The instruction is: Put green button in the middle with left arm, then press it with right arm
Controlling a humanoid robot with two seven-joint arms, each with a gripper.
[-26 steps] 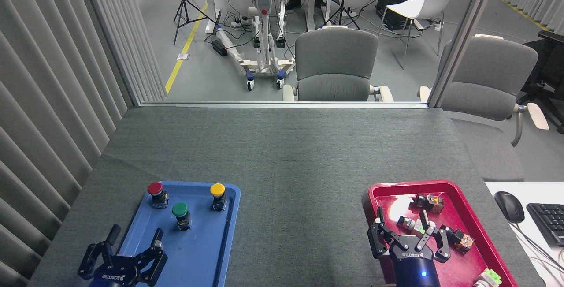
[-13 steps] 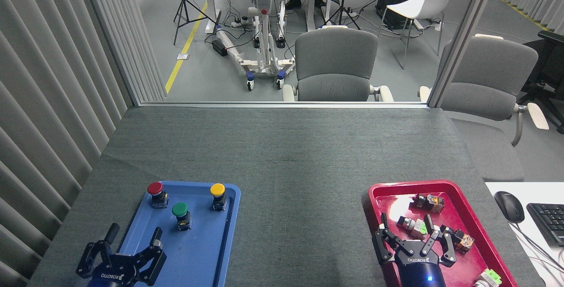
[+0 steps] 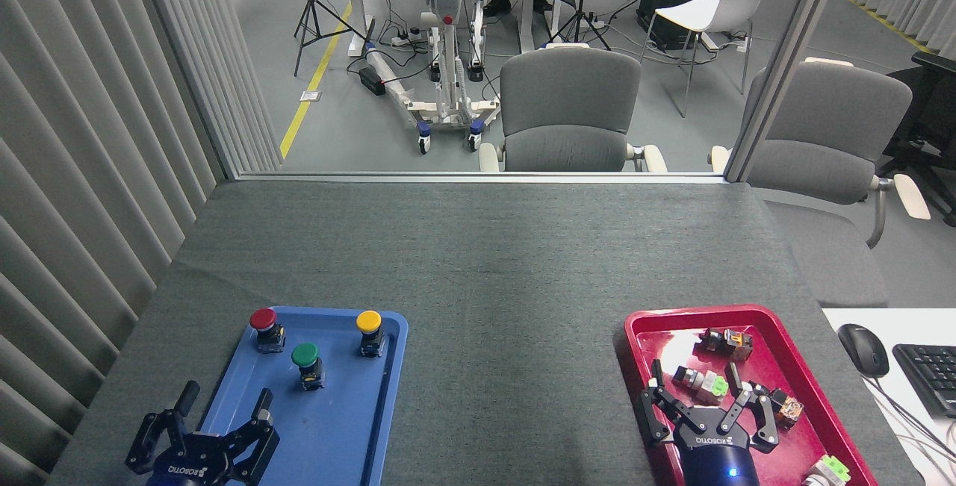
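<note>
The green button stands upright in the blue tray, between a red button and a yellow button. My left gripper is open at the tray's near left corner, a hand's length short of the green button, with nothing between its fingers. My right gripper is open over the red tray, holding nothing. The middle of the grey-green felt lies bare between the two trays.
The red tray holds several small switch parts, one pale-green-tipped part near its front corner. A mouse and keyboard sit on a white desk to the right. Office chairs stand beyond the table's far edge.
My right gripper has drawn back toward me and slightly right over the red tray. The left gripper has slipped back a little. The buttons have not moved.
</note>
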